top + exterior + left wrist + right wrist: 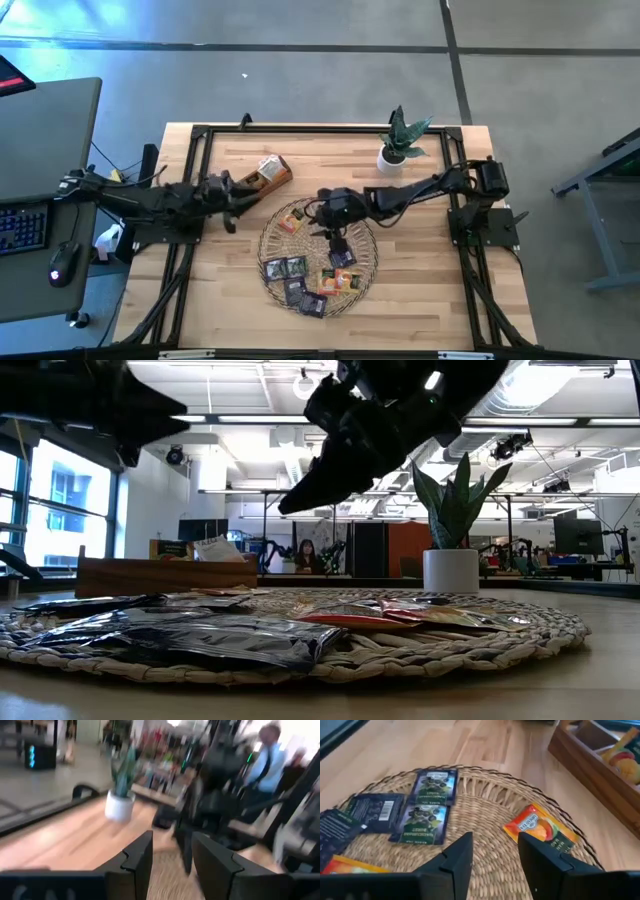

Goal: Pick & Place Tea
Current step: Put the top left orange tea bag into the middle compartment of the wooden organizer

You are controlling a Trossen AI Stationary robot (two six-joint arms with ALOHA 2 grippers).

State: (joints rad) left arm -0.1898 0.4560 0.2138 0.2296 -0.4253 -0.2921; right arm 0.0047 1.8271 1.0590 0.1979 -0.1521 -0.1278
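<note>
Tea sachets: several small flat packets lay on the round wicker tray (275, 225) near the middle of the table (430, 300); dark ones (285, 267) clustered at the tray's near-left part, orange ones (341, 281) beside them toward the right.
Sachets seen from the right wrist: two dark green-marked packets (426, 823) side by side, a dark one with a barcode (376, 806) next to them, and one white-and-orange packet (541, 829) lying apart near the tray's edge.
Sachets seen from table height: dark foil packets (215, 643) at the left of the tray, orange ones (375, 617) toward the right, all lying flat.
Right gripper (338, 240): hung above the tray's middle, fingers (459, 857) spread apart with bare weave between them, holding nothing.
Left gripper (238, 203): sat off the tray's left rim, near the wooden box, its fingers (137, 860) parted and empty.
Wooden box (266, 173): stood on the table beyond the tray toward the left, with packets standing in its compartments; one orange packet (621, 757) showed inside it from the right wrist.
Potted plant (400, 140): a white pot with green leaves at the table's far side, right of the box, well apart from the tray.
Background: a person (303, 556) sat far off in the room behind the table.
</note>
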